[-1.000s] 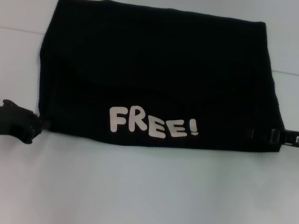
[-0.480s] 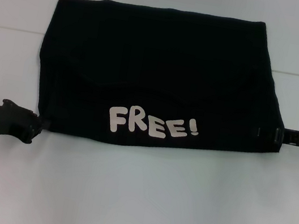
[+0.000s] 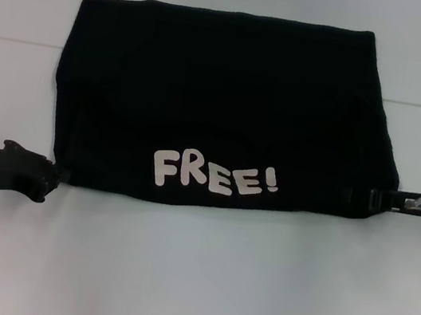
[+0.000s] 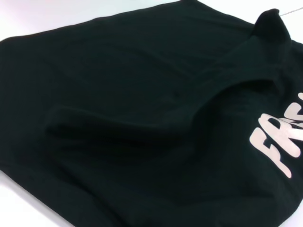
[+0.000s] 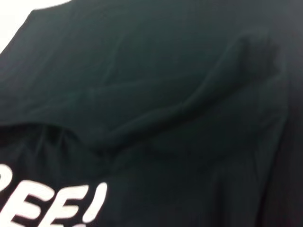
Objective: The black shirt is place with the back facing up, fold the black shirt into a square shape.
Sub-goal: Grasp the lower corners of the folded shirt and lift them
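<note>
Only one legible text: "FREE!" in chunky white capitals, printed on the black shirt (image 3: 220, 102), close to its near edge and slightly rising toward the exclamation mark. Partly cut off in both wrist views: "FR" at the frame edge on the black shirt (image 4: 142, 118) from the left wrist, "EE!" on the black shirt (image 5: 165, 94) from the right wrist.

Black shirt (image 3: 220, 102) lay folded into a wide rectangle, flat, white "FREE!" lettering (image 3: 215, 176) facing up near its front edge
</note>
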